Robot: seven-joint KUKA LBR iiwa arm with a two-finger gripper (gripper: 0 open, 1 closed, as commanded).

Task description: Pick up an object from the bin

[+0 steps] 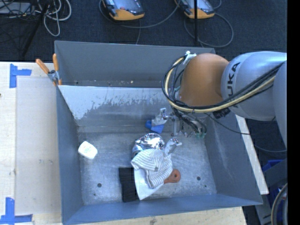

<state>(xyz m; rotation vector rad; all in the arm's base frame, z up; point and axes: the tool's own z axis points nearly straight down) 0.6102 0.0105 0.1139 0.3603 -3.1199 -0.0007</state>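
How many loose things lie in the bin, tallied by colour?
White: 2, small block and striped cloth
Blue: 1, small piece
Silver: 1, crumpled shiny lump
Black: 1, brush
Total: 5

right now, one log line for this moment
gripper open | over foil ball mid-bin | striped cloth beside it | nothing held

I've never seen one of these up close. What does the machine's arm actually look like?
A thick, rounded silver-grey arm with black KUKA lettering. Its wrist wears a smooth orange-brown dome cover, ringed by looping black and pale yellow cables. At its end is a small silvery metal tool.
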